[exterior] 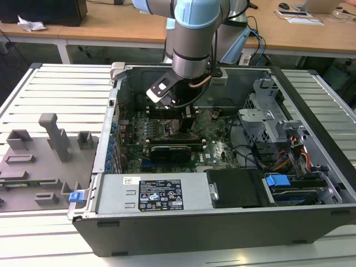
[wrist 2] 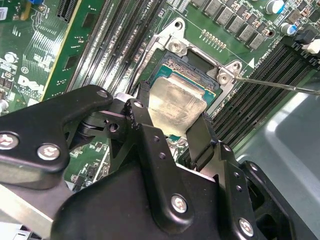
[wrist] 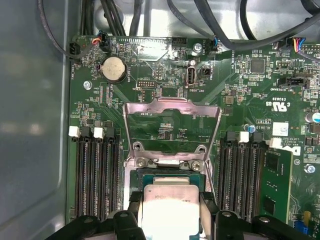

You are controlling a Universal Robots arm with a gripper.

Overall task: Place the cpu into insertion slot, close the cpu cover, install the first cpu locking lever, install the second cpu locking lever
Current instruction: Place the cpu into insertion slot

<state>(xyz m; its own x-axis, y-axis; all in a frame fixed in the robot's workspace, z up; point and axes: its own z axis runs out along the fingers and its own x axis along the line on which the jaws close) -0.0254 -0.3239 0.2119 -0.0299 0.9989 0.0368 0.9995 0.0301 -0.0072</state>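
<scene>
My gripper (wrist 2: 172, 107) is shut on the cpu (wrist 2: 180, 100), a silver-grey square chip with a green edge, with one black finger on each side. The chip is right over the insertion slot (wrist 2: 197, 75), whose dark centre shows beyond its far edge; whether it rests in the slot I cannot tell. In the first wrist view the cpu (wrist: 167, 210) lies between the fingers (wrist: 135, 202), and the cpu cover (wrist: 172, 107) stands swung open past the slot. A thin metal locking lever (wrist 2: 280, 86) sticks out beside the socket. In the exterior view the gripper (exterior: 186, 114) reaches down into the computer case.
Long black memory slots (wrist: 95, 175) flank the socket on both sides. A black card (exterior: 169, 150) stands on the green board. Case walls (exterior: 111, 128), cables and a drive cage (exterior: 267, 128) surround the arm. A grey parts fixture (exterior: 44, 156) lies at the exterior view's left.
</scene>
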